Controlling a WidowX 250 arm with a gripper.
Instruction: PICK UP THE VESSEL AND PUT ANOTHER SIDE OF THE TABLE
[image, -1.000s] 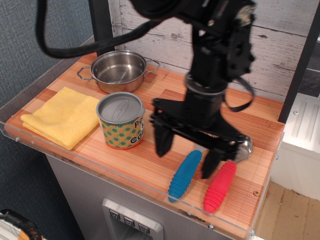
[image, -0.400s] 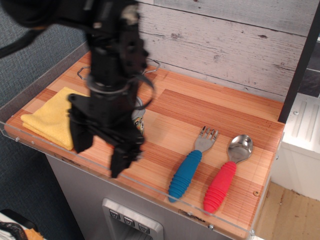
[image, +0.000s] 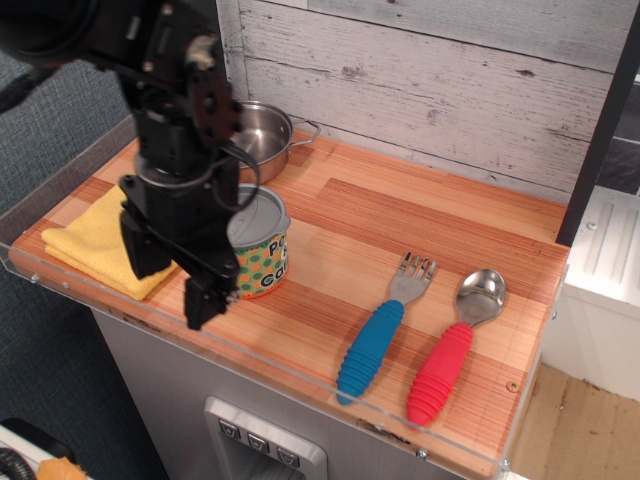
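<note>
Worktop (image: 420, 215) of light wooden planks with clear acrylic rims, carrying all items. Arm with gripper (image: 168, 272) at the left front, in front of the vessel from this viewpoint; its two dark fingers (image: 205, 295) point downward and stand visibly apart, so the jaws are released and hold nothing. Yellow cloth (image: 95, 240) lies flat at the left edge, partly hidden by the arm. Steel pot (image: 268, 130) with side handles stands at the left rear, against the wall. Vessel (image: 260, 245), a short tin can with a grey metal top and a dotted label, stands upright on the left half, between pot and front rim, just beside the cloth. Blue-handled fork (image: 380, 335) and red-handled spoon (image: 450, 350) lie side by side on the right front. Handling judgement: the can appears rigid, smooth-walled and probably light; a grasp across its cylindrical side, at mid-height, should hold, though the label may be slippery.
</note>
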